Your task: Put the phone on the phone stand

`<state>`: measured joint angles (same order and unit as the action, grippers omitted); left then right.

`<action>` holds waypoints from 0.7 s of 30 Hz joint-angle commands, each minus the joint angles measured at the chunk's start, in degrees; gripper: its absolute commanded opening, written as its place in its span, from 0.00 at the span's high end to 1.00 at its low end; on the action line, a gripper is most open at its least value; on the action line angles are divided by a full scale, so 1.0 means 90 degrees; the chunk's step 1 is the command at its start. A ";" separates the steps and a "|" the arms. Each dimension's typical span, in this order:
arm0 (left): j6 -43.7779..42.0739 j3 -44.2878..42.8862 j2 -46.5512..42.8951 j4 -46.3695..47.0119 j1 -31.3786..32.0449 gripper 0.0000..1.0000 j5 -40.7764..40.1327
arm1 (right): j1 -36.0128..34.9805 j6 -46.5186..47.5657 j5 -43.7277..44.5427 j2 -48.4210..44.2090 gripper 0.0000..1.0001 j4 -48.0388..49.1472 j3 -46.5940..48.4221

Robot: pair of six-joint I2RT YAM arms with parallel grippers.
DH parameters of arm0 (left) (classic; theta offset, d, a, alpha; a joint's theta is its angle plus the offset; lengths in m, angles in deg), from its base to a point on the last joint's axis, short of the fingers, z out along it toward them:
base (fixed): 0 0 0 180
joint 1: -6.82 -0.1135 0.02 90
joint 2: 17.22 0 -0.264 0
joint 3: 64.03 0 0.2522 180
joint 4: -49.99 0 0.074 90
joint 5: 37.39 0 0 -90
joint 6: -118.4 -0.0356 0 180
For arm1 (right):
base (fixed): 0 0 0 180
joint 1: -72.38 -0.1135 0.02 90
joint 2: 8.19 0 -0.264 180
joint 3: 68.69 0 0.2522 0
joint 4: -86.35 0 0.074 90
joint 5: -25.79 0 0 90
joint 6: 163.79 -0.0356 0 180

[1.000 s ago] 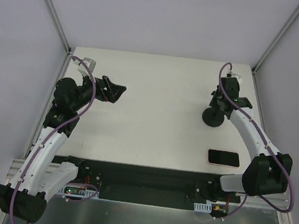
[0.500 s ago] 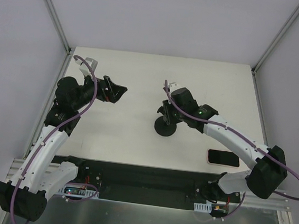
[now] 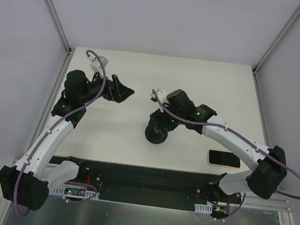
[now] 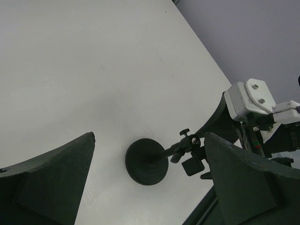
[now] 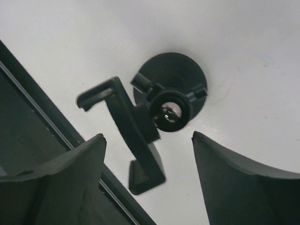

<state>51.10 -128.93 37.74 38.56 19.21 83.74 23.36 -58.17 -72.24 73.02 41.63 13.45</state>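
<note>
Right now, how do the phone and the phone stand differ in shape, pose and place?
The phone lies flat, a pale-rimmed rectangle; the phone stand rises from a round black disc. The phone lies away from both pincers; the stand sits under the right pincer, between its open fingers. Both rest on the white table.

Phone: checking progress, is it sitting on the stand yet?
No, the phone lies flat on the table, well apart from the stand.
</note>
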 commanded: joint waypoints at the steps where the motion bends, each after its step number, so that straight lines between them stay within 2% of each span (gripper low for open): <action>1: 0.0173 -0.0441 0.0581 -0.0014 0.0206 0.01 0.1069 | -0.0023 -0.0219 0.0852 -0.0798 0.18 -0.0427 0.0205; 2: 0.0222 -0.0606 0.0757 -0.0218 0.0245 0.01 0.1217 | -0.0023 -0.0869 0.1269 -0.0965 0.12 -0.0408 0.0021; 3: 0.0251 -0.0714 0.1184 -0.0403 0.0284 0.01 0.1402 | -0.0032 -0.1262 0.1235 -0.1141 0.11 -0.0301 -0.0135; 5: 0.0339 -0.1113 0.1674 -0.0697 0.0391 0.07 0.2162 | -0.0032 -0.2149 0.0953 -0.1697 0.08 0.0388 -0.0873; 7: 0.0427 -0.1329 0.2251 -0.0864 0.0470 0.13 0.2652 | -0.0042 -0.2612 0.0415 -0.2233 0.04 0.1025 -0.1481; 8: 0.0524 -0.1340 0.2378 -0.0864 0.0596 0.13 0.2934 | -0.0033 -0.3049 0.0230 -0.2381 0.03 0.1666 -0.1987; 14: 0.0145 -0.1467 0.2546 -0.1264 0.1192 0.12 0.2870 | -0.0032 -0.4341 -0.0531 -0.2783 0.05 0.3786 -0.3036; 16: 0.0066 -0.1496 0.2555 -0.1381 0.1280 0.11 0.2713 | -0.0032 -0.4927 -0.0534 -0.2744 0.04 0.4248 -0.3261; 17: 0.0066 -0.1525 0.2556 -0.1411 0.1280 0.11 0.2693 | -0.0003 -0.5238 -0.0330 -0.2734 0.00 0.4579 -0.3349; 21: -0.0090 -0.1574 0.2517 -0.1577 0.1280 0.09 0.2615 | 0.0348 -0.6654 -0.0445 -0.2432 0.04 0.5596 -0.3769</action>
<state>53.00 -140.71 62.48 26.10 31.12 106.50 23.93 -102.23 -74.27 49.13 75.13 -18.41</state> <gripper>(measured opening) 0.894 0.969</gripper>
